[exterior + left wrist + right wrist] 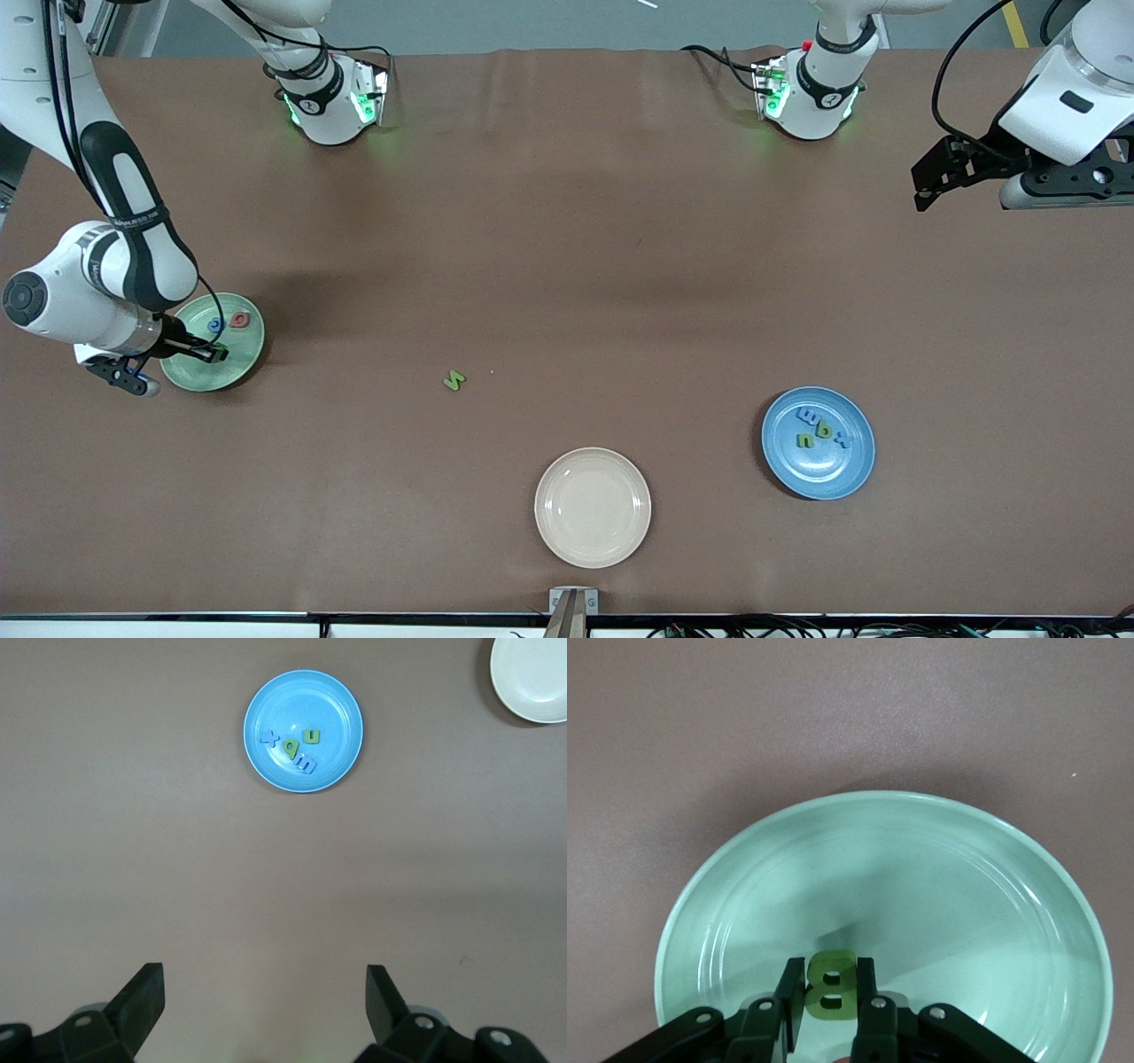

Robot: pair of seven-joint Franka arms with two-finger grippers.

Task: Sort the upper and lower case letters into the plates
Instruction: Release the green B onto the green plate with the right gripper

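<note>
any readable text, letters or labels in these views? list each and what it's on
"B": green letter held by the right gripper over the mint plate.
"S": green letter lying on the table.
Four letters in the blue plate, two blue, two green: too small to read surely.
Blue and pink-red letters in the mint plate: unreadable.
Right arm's label: blurred.

The right arm reached down from its base to the mint green plate (232, 368) at its own end of the bench. Its tool (830, 994) hung low over that plate, jaws clamped on a green letter B (830, 983), apparently just clear of the plate's floor. The left arm waited, raised well apart from the plate, its tool (264, 992) spread wide and holding nothing.
</note>
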